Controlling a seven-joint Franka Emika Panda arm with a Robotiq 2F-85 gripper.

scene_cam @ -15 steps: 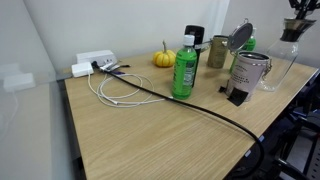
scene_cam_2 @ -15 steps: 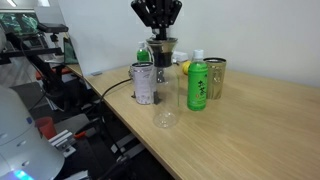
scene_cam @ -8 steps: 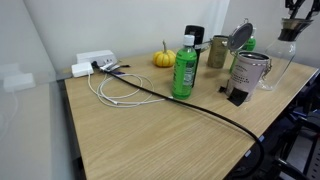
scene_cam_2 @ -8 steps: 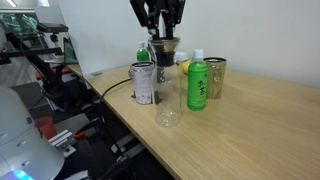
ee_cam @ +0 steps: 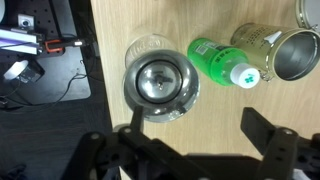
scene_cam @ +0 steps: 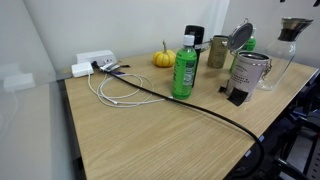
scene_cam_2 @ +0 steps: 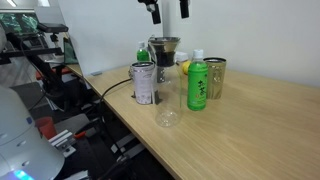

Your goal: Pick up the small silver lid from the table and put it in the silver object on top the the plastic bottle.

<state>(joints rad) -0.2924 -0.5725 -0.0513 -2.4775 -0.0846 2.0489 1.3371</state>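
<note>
Hanging up high, the gripper [scene_cam_2: 168, 9] has its jaws wide open w/ nothing btw them. In the wrist view the black fingers [ee_cam: 262, 132] are far apart.

Right under the jaws is the silver object [scene_cam_2: 164, 46], a little cone w/ a dark rim. It sits on top of the plastic bottle [scene_cam_2: 166, 105], well below the fingertips & not touching them. The bottle is clear & stands up on the table [scene_cam_2: 250, 120].

The wrist view looks down into the cone. A small shiny round thing lies in the middle of it, prob the small silver lid [ee_cam: 158, 80]. The bottle looks empty.

Off to one side of the jaws stands a green bottle [scene_cam_2: 197, 82] w/ a white cap [ee_cam: 243, 75] on. A gold can [scene_cam_2: 215, 75] is just past it, further from the jaws. Also on the table stands a silver canister [scene_cam_2: 143, 83]. Its big round lid [scene_cam: 241, 36] is tipped up, so it's open. What's inside can't be seen.

Far from the jaws sits a small pumpkin [scene_cam: 164, 58].
</note>
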